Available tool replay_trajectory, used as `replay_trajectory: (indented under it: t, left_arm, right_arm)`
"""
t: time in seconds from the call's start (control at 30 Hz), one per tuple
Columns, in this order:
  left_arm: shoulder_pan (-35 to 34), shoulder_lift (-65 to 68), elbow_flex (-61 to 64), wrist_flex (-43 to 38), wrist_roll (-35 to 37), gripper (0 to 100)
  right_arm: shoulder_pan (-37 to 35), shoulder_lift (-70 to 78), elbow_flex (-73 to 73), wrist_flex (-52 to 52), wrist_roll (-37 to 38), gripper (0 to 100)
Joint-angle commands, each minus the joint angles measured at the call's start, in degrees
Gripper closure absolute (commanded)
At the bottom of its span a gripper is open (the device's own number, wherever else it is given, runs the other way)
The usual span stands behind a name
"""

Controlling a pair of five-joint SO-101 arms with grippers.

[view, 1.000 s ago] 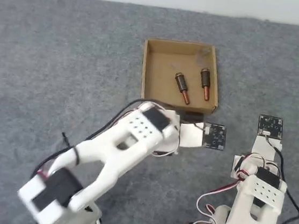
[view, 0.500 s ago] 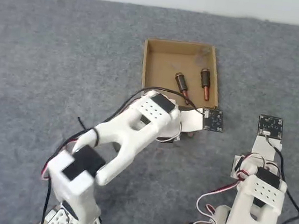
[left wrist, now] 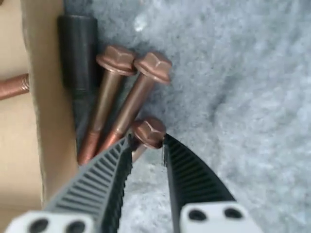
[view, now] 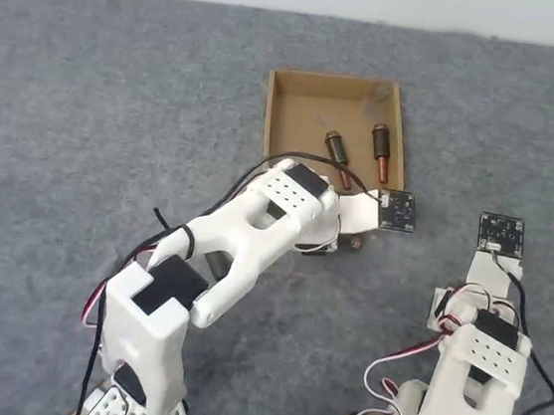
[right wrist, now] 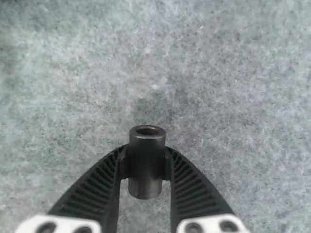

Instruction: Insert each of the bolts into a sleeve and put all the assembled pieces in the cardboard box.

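The step in hand looks like picking a bolt for the sleeve that waits in the other arm.

The left tool [left wrist: 146, 141] is set narrow, its jaws on either side of the head of a bolt [left wrist: 149, 132] that lies on the worktop [view: 119, 99] just outside the near wall of the cardboard box [left wrist: 46, 97]. Two other bolts [left wrist: 116, 97] lie side by side, touching it at their tips, and a loose sleeve [left wrist: 77, 53] rests against the box wall just beyond them. The right tool [right wrist: 146, 156], to the right and nearer, holds a sleeve [right wrist: 146, 145] upright with its bore open upward. Two assembled pieces [view: 358, 157] lie in the box already.

To do this well, close squarely on the head or just below it, so the shank stays free to enter the bore. The neighbours crowd the shank, so lift straight up at first; a sideways drag would likely roll them or push them under the box wall. A grip on the hexagon's flats should hold better than one on its corners, which may let the bolt swing. Once clear, bring the shank in line with the waiting sleeve before lowering, since a tilted bolt would likely catch on the rim.
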Motion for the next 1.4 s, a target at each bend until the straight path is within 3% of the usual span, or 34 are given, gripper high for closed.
replay_trajectory:
  t: [0.0,0.8,1.03,1.27,1.37]
  left_arm:
    - [-1.58,-0.26,-2.86,2.90,-1.14,91]
    - [-5.36,-0.70,-5.58,2.99,0.09,91]
    - [-3.78,-0.70,-8.22,3.08,5.63,90]
    - [-5.71,-0.09,-8.13,3.16,-3.69,91]
    - [-6.33,0.00,-8.13,2.99,-4.04,91]
  right_arm:
    - [-1.01,-1.54,-0.44,-1.19,0.88,98.9]
    - [-1.01,-1.54,-0.44,-1.19,0.88,98.9]
    - [-1.10,-1.54,-0.44,-1.19,0.88,98.9]
    - [-1.10,-1.54,-0.44,-1.19,0.88,98.9]
    - [-1.10,-1.54,-0.44,-1.19,0.88,98.9]
